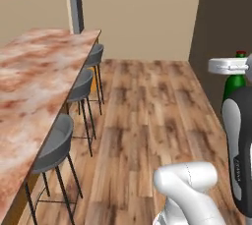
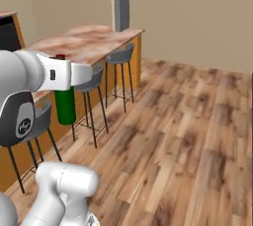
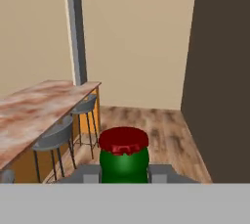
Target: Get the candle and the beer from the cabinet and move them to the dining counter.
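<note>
Beer: dark green glass bottle with red cap is hanging upright above the wood floor.
Claw: pinching the bottle's sides.
Worktop: marbled reddish-brown stone slab is lying at nine o'clock.

My beer, a dark green bottle with a red cap, stands upright in the air, well apart from the marbled dining counter.

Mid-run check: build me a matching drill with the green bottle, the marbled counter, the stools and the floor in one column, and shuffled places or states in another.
Things:
1. dark green glass bottle with red cap
2. reddish-brown marbled stone counter
3. grey round stools
4. wooden plank floor

States:
A. lined along the counter's edge
B. under everything
C. held in the gripper
D. bare top

Pairs: 1-C, 2-D, 3-A, 4-B
</note>
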